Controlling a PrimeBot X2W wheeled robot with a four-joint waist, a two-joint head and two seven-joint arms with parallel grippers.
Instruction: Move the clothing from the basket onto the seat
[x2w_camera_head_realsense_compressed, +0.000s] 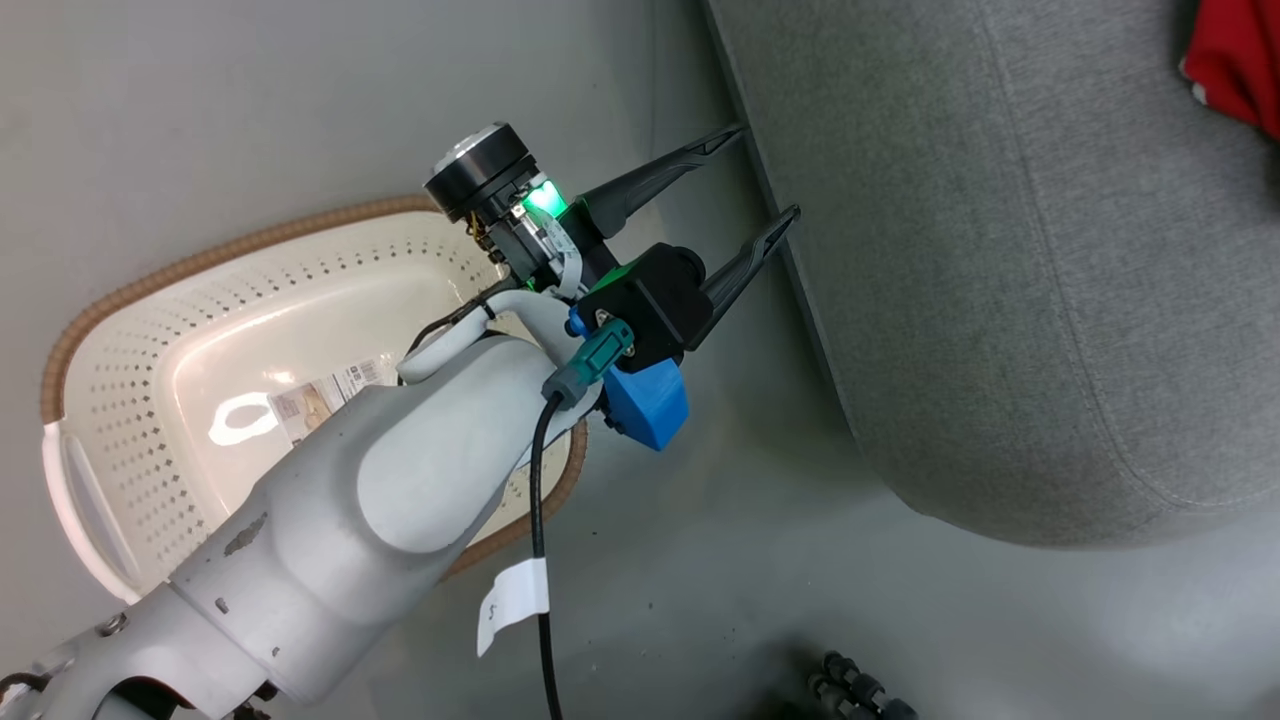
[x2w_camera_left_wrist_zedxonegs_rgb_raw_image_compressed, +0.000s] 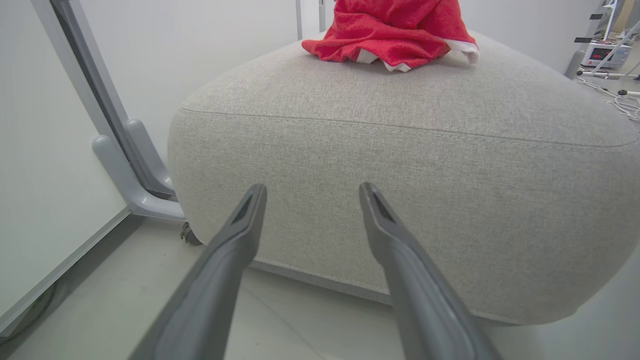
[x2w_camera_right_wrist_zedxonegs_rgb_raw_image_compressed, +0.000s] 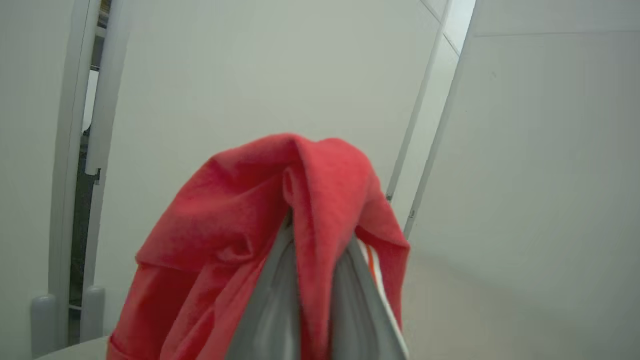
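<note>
Head view: seat (x2w_camera_head_realsense_compressed: 1000, 300) at right, basket (x2w_camera_head_realsense_compressed: 200, 300) on the floor near it. One red garment (x2w_camera_left_wrist_zedxonegs_rgb_raw_image_compressed: 395, 35) lies on the seat top. Right gripper (x2w_camera_right_wrist_zedxonegs_rgb_raw_image_compressed: 315, 260) clamped on second garment (x2w_camera_right_wrist_zedxonegs_rgb_raw_image_compressed: 225, 215); left gripper (x2w_camera_head_realsense_compressed: 768, 171) spread apart, empty, tips near the seat's side.

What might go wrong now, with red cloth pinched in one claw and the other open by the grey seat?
1. The red garment drapes over the shut right gripper, so it may cling there when released instead of dropping.
2. The open left gripper points at the seat from close by; a forward move might jab its upholstered side.
</note>
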